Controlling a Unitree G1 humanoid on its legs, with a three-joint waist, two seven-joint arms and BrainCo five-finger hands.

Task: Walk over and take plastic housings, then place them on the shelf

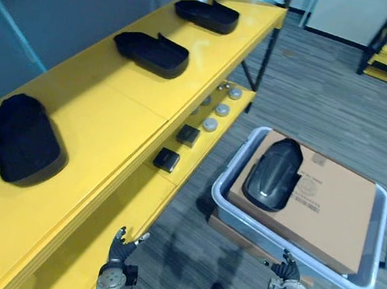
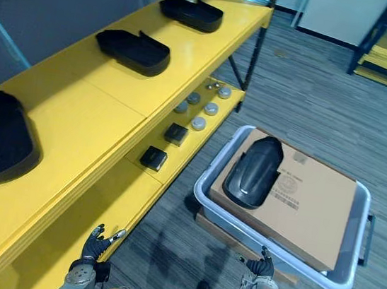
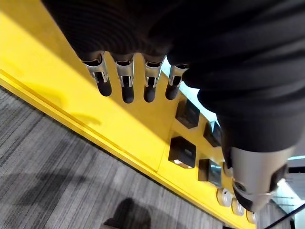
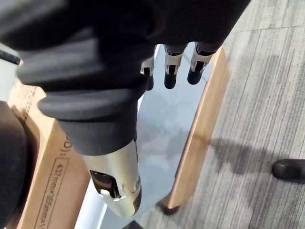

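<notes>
I hold both hands empty, fingers released: right hand [image 1: 286, 271] at the grey bin's [image 1: 226, 181] near rim, left hand [image 1: 120, 249] left of it. One housing [image 1: 273, 173] lies atop the bin's cardboard box [image 1: 327, 212], probably for easy lifting. Other housings [image 1: 152, 52] already sit on the shelf [image 1: 111, 116], left of the bin.

**Bare shelf top, narrow aisle beside the bin**

Three black housings sit well apart on the yellow top shelf [image 1: 105, 108]: the near housing [image 1: 24, 138], middle housing [image 1: 152, 52] and far housing [image 1: 207, 14]. The broadest bare stretch lies between the near and middle ones, open from above. The lower shelf [image 1: 195, 155] is crowded with small black boxes [image 1: 166, 159] and round silver pieces [image 1: 210, 124]. A strip of carpet floor [image 1: 181, 235] runs between the shelf and the grey bin [image 1: 382, 212]. A cardboard box [image 1: 327, 212] fills the bin, with a fourth housing [image 1: 274, 173] lying exposed on top.
</notes>
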